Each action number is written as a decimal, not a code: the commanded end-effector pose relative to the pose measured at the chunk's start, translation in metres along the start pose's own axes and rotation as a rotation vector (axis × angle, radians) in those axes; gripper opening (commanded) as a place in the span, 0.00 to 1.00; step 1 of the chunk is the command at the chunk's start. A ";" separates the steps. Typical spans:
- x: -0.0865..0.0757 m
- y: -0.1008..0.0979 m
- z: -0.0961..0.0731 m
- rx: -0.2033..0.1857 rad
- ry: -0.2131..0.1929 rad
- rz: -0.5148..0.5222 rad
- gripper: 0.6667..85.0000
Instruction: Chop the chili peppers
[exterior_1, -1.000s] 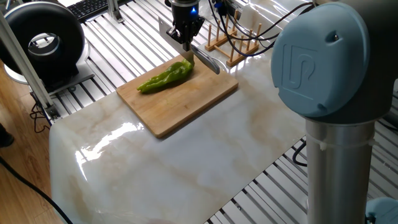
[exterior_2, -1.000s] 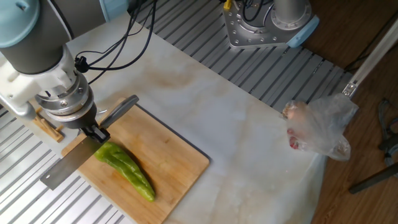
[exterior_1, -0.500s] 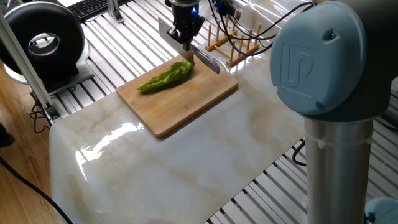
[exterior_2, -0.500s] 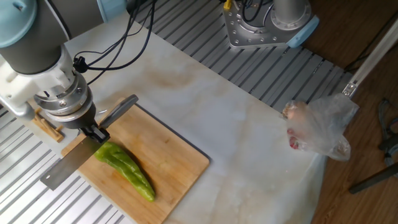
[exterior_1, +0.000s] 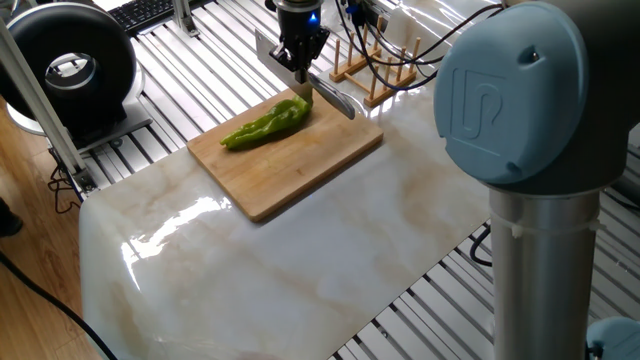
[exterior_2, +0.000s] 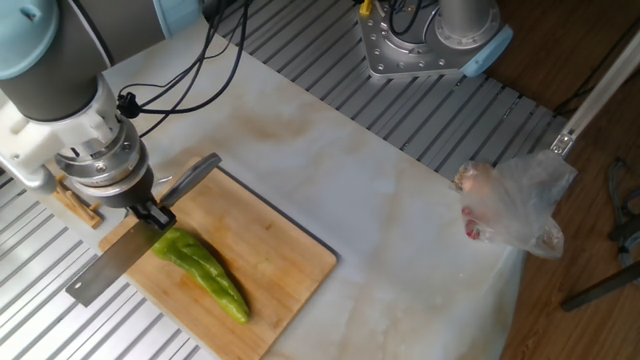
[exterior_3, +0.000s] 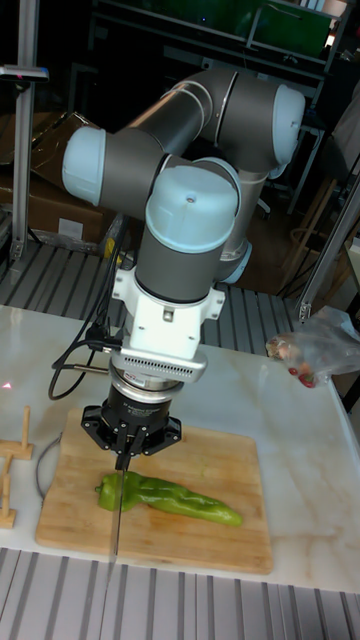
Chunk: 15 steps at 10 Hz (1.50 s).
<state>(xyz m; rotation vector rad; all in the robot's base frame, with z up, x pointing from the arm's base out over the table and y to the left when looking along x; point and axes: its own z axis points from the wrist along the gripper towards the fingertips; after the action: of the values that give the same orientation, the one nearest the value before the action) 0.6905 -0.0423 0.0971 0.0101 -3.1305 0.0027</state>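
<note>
One whole chili pepper (exterior_2: 201, 270) lies uncut on the cutting board (exterior_2: 275, 262). The gripper (exterior_2: 150, 214) pinches a knife (exterior_2: 112, 262) over its stem end. Nothing steadies the pepper, so a downward press could roll it sideways.

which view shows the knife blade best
The other fixed view: the knife blade lies flat-on, reaching from the pincer past the cutting board edge. The tall fixed view shows it edge-on as a thin line; one fixed view shows only short pieces around the pincer.
</note>
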 end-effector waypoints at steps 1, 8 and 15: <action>0.000 0.002 0.000 -0.013 -0.002 0.004 0.01; -0.001 0.005 0.007 -0.001 -0.006 0.000 0.01; 0.000 0.000 0.009 0.020 -0.001 0.000 0.01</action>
<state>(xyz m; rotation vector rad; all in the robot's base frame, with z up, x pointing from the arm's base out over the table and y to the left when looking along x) 0.6902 -0.0426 0.0879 0.0187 -3.1311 0.0403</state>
